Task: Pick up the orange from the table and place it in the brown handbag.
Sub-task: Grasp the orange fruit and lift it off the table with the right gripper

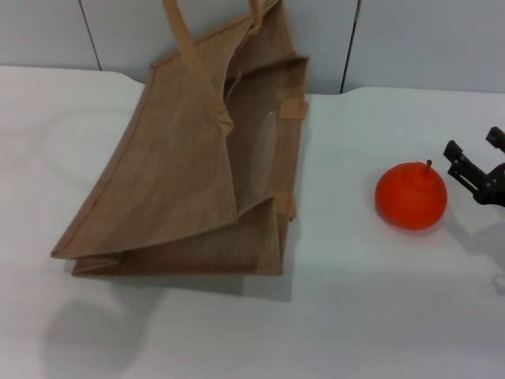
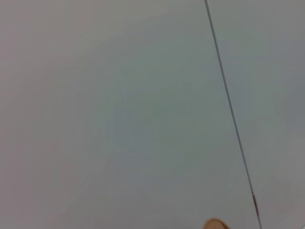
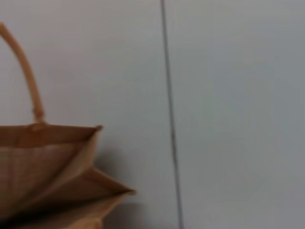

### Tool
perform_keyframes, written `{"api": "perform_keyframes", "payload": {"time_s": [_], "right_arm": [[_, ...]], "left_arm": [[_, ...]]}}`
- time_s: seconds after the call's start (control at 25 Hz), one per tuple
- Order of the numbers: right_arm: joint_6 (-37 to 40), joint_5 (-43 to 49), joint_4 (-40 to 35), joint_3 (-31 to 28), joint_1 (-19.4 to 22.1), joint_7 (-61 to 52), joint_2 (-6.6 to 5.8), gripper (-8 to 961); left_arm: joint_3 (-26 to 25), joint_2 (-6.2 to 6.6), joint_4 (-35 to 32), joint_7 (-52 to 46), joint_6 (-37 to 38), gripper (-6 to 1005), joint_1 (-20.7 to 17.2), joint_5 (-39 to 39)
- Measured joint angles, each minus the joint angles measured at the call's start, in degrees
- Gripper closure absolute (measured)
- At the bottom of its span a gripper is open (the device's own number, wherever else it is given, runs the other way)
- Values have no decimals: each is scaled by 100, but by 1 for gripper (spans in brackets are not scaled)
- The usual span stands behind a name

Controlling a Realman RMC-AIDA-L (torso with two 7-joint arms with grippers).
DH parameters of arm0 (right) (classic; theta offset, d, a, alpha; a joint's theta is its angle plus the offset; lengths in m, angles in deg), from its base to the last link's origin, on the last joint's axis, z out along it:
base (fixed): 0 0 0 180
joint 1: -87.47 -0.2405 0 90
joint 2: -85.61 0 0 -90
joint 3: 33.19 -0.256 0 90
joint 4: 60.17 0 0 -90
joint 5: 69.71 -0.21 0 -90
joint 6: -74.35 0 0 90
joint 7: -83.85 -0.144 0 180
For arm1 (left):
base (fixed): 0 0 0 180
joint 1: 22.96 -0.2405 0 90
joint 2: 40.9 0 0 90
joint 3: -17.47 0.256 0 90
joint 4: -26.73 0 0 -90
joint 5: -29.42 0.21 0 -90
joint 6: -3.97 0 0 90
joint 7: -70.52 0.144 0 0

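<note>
No writing, label, brand, number or sign can be read in any view — the handbag (image 1: pixel 189 158) shows only plain woven cloth, the orange (image 1: pixel 410 196) at about 3 o'clock from it bears no sticker, and the table (image 1: pixel 379 316) is unmarked

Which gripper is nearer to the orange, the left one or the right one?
Right. The right gripper sits open just beside the orange, not touching it. The left gripper appears in no view.
</note>
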Motion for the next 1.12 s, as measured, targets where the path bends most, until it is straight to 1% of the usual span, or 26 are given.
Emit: {"api": "perform_keyframes", "payload": {"time_s": [0.24, 0.44, 0.64, 0.76, 0.96, 1.12], "right_arm": [[-370, 1, -29, 282, 0, -163, -8, 156], [-389, -1, -28, 793, -16, -583, -61, 152], [-333, -5, -28, 1011, -50, -694, -93, 88], [-224, -2, -34, 1066, -96, -751, -114, 80], [228, 0, -13, 1094, -171, -781, -72, 67], [296, 0, -21, 1153, -201, -845, -40, 69]], "left_arm": [[-12, 0, -13, -1, -35, 883, 15, 78], [-22, 0, -16, -1, -35, 882, 42, 90], [-58, 0, -20, -1, -32, 882, 63, 150], [-64, 0, -20, -1, -23, 883, 75, 152], [-65, 0, -26, -1, -13, 884, 87, 148], [-60, 0, -51, -1, -10, 885, 95, 154]]}}
